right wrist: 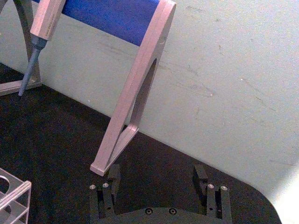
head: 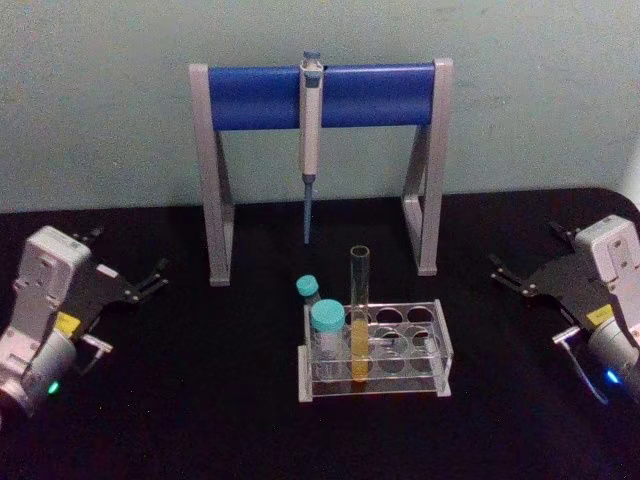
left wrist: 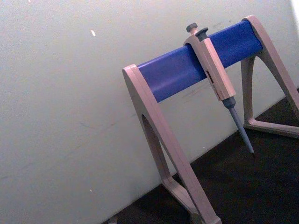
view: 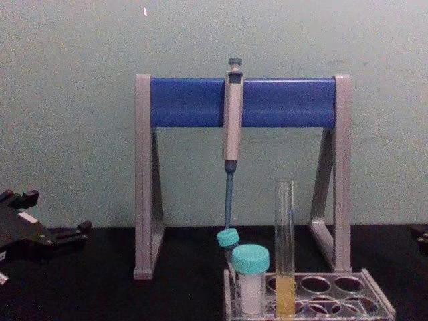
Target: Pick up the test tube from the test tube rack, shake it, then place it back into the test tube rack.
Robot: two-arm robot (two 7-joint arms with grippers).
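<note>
The test tube (head: 359, 310) stands upright in the test tube rack (head: 443, 352) at the table's middle, with yellow liquid in its lower part. The chest view shows the test tube (view: 285, 247) rising well above the rack (view: 376, 302). My left gripper (head: 125, 252) rests open at the far left, well away from the rack, and its fingers (view: 79, 229) are empty. My right gripper (head: 525, 250) rests open at the far right. In the right wrist view the right gripper (right wrist: 157, 176) holds nothing, and a corner of the rack (right wrist: 14, 192) shows off to one side.
Two white vials with teal caps (head: 327, 318) (head: 307, 288) stand at the rack's left end. Behind it stands a grey-legged stand with a blue crossbar (head: 370, 96), from which a pipette (head: 311, 150) hangs. The black table has free room on both sides.
</note>
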